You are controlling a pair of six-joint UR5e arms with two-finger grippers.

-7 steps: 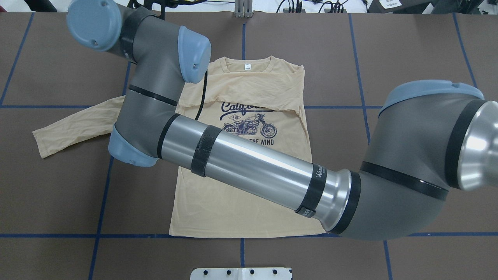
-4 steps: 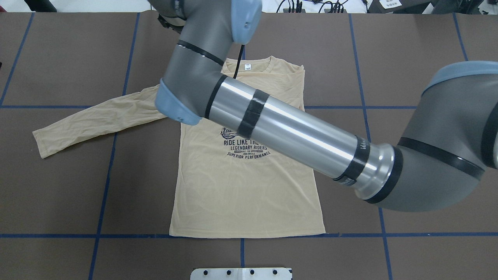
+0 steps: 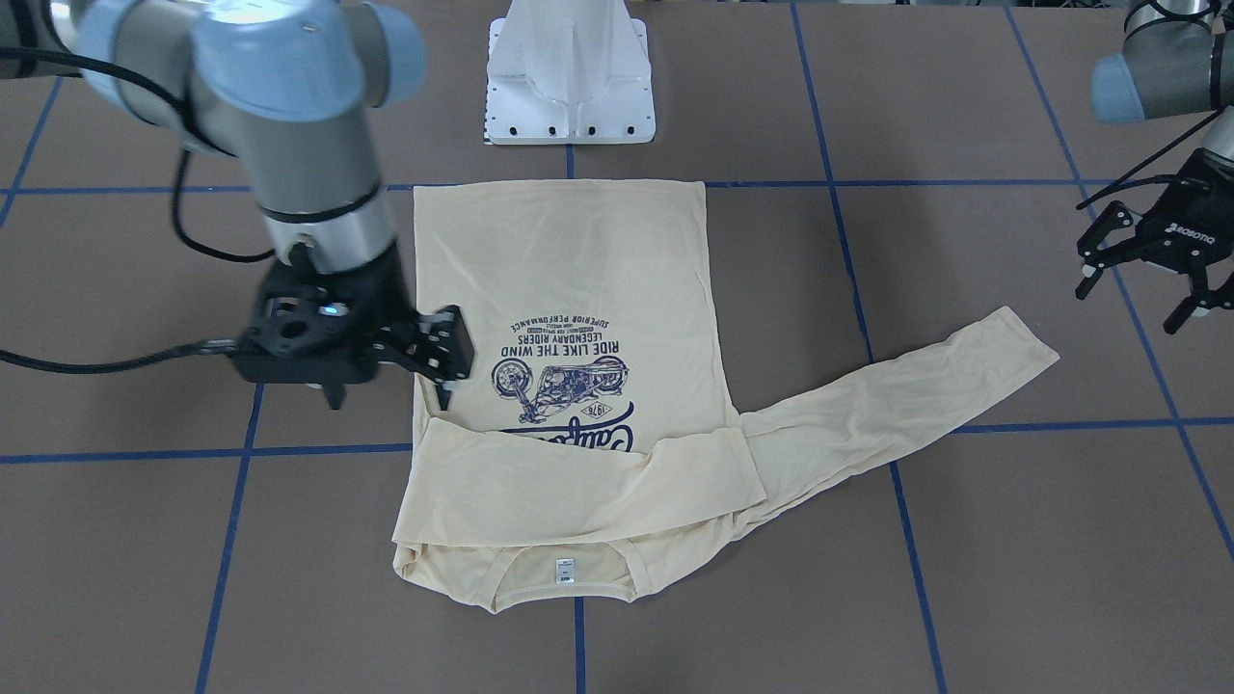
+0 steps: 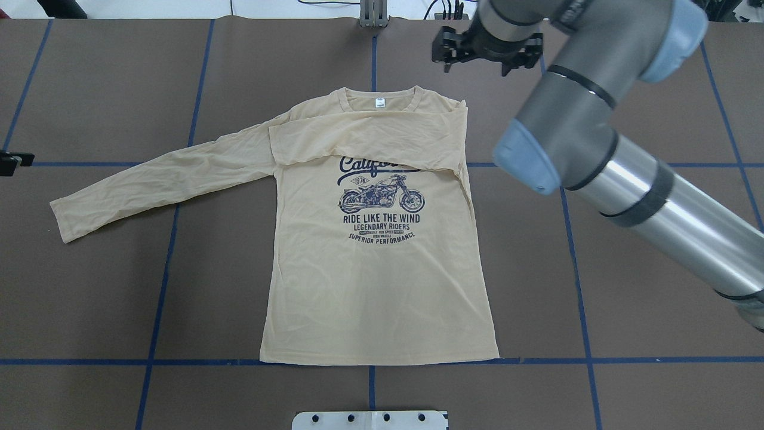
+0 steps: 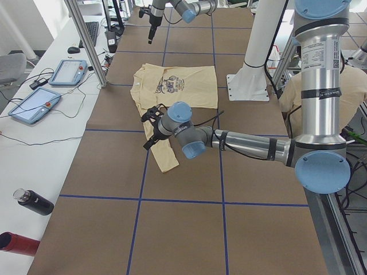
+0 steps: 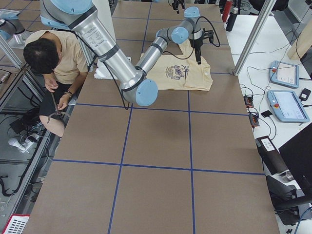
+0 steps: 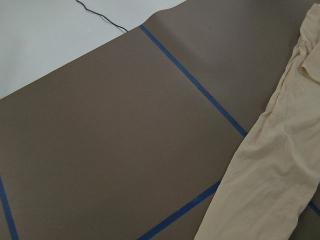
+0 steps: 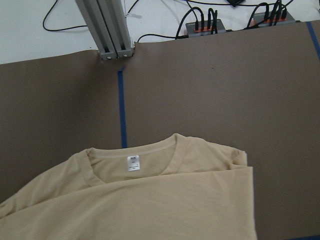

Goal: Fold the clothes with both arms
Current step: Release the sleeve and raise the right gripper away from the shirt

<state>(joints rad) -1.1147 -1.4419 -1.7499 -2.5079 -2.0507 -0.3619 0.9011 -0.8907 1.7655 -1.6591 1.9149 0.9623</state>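
A pale cream-yellow long-sleeved T-shirt [image 4: 382,286] is laid flat and face up in the middle of a brown worktop [image 4: 89,89]. The worktop is marked off by blue tape lines [image 4: 179,361]. The shirt's straight hem is turned toward the robot and its round ribbed collar away from it. The fabric is seen to be thin and soft, with fine creases.

A navy motorcycle print [image 4: 382,200] with lines of lettering is shown on the chest. A small white label [image 4: 379,102] is sewn inside the neck. The sleeve on the robot's right [image 4: 364,140] is folded flat across the upper chest, so the top of the print is covered. The sleeve on the robot's left [image 4: 155,179] is stretched out sideways over the bare worktop, lightly wrinkled, with a squared cuff.

The right claw [image 4: 486,54], black and two-fingered, is held above the worktop just beyond the collar, off the shirt's right shoulder. Its fingers are spread apart and nothing is held. The left claw [image 3: 1136,304] is held beyond the outstretched cuff, also spread wide and empty.

A white base plate [image 3: 569,87] is seen at the robot's edge of the worktop. Two bottles, one black [image 5: 34,201] and one red [image 5: 17,243], stand upright on a side table; their contents cannot be told.
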